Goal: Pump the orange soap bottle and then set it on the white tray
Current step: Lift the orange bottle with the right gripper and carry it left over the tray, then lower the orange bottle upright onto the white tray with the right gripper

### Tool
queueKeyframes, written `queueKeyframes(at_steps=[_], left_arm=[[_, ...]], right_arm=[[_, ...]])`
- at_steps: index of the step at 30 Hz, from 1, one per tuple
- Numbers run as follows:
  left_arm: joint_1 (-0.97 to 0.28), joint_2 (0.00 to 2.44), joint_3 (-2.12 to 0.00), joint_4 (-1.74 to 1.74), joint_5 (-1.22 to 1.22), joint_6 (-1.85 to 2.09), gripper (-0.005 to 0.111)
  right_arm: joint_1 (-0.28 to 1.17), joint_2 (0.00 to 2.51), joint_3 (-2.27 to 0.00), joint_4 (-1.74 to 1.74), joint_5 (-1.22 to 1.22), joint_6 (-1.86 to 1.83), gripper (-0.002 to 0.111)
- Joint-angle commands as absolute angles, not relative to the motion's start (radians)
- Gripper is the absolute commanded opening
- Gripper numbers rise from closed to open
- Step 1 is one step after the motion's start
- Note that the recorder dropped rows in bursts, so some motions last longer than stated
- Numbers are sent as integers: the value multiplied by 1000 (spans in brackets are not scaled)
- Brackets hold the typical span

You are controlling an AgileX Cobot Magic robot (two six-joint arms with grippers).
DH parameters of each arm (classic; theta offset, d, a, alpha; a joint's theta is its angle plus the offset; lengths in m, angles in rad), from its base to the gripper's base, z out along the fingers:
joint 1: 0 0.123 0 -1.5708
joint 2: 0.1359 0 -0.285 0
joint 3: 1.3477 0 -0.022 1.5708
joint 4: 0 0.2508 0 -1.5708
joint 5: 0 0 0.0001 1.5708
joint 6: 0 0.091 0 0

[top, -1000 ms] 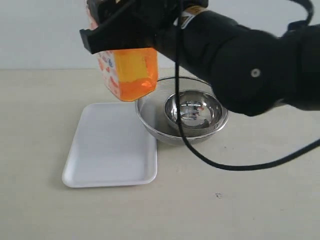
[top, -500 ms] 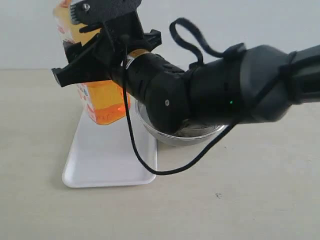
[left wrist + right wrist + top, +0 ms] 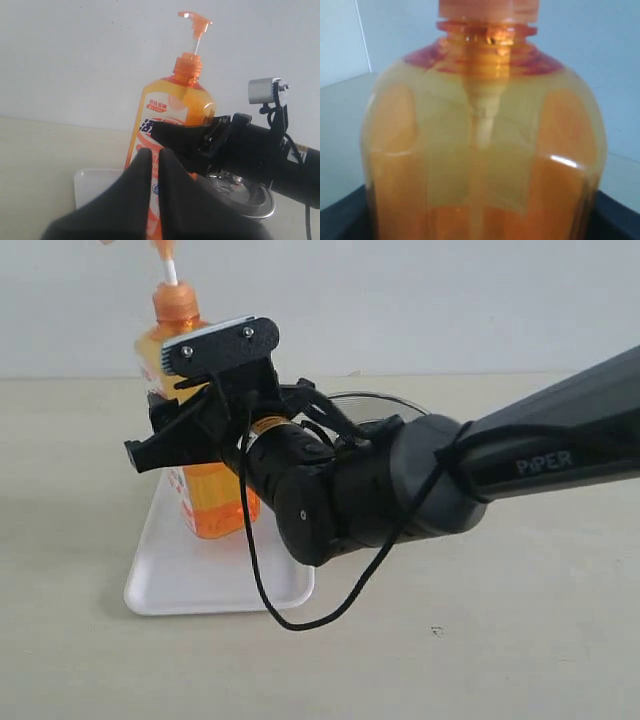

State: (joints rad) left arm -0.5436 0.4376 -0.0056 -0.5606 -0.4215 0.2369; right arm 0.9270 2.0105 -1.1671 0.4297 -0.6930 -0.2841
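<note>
Jaws of the right gripper (image 3: 182,400) clamp the orange soap bottle (image 3: 215,508), upright over the white tray (image 3: 195,580); whether its base touches cannot be told. The left gripper (image 3: 154,153) is closed, empty.

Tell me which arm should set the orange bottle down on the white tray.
Right. The right gripper clamps the orange soap bottle over the white tray, so it likely only needs to lower and release. The left gripper is shut, empty and apart from the bottle.
</note>
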Motion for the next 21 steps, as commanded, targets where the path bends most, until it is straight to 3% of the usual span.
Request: queueKeyframes(at_steps=[1, 21], left_arm=[[-545, 435, 0, -568, -423, 243, 5], [-545, 435, 0, -568, -417, 241, 5]], right_arm=[[929, 2016, -1190, 393, -829, -247, 0], [929, 2107, -1190, 342, -901, -242, 0]])
